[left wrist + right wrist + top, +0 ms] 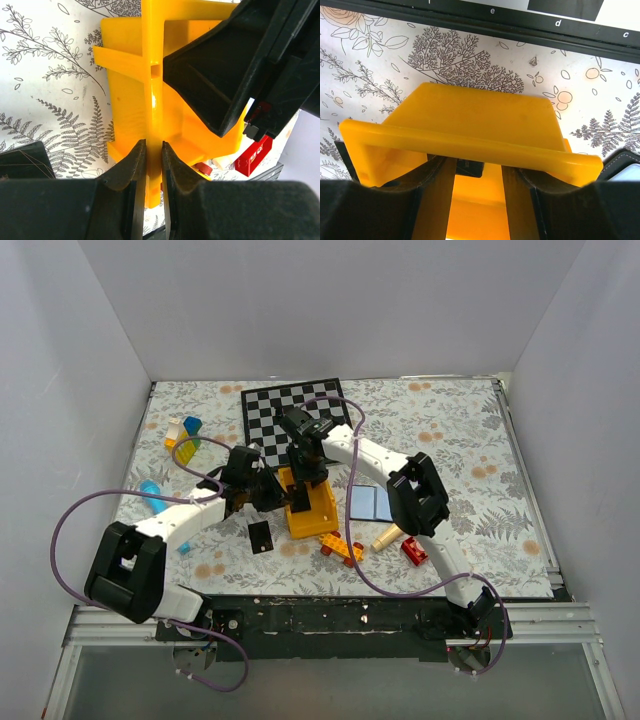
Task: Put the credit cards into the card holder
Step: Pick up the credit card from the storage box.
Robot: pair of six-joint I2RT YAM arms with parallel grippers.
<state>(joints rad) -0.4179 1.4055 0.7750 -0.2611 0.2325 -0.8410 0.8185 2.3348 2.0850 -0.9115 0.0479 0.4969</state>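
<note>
- My left pincer point(152, 146) is clenched on a thin upright wall of a yellow plastic bin point(130, 75), one finger on each side of it.
- My right pincer point(477, 175) hangs over the same bin with its jaws standing apart and released. The bin's yellow floor shows between them, along with a small dark piece I cannot identify.
- One credit card point(260, 536) lies flat on the bench, thin, black and rectangular. It sits just left of the bin's near corner, close below my left pincer and touched by neither pincer.
- The card holder point(370, 502) lies open just right of the bin, with two blue-grey panels facing up inside a dark edge.
- Nearer me are orange and red toy bricks point(340, 548), a pale wooden peg point(385, 538) and a red block point(415, 551).
- Behind the bin lies a black-and-white chessboard point(290, 410), and coloured blocks point(185, 430) sit at far left.
- The bench point(480, 440) wears a white cover printed with grey ferns and orange flowers.
- Plain white walls point(330, 300) close it in on three sides, and a black rail point(350, 615) runs along the near edge.
</note>
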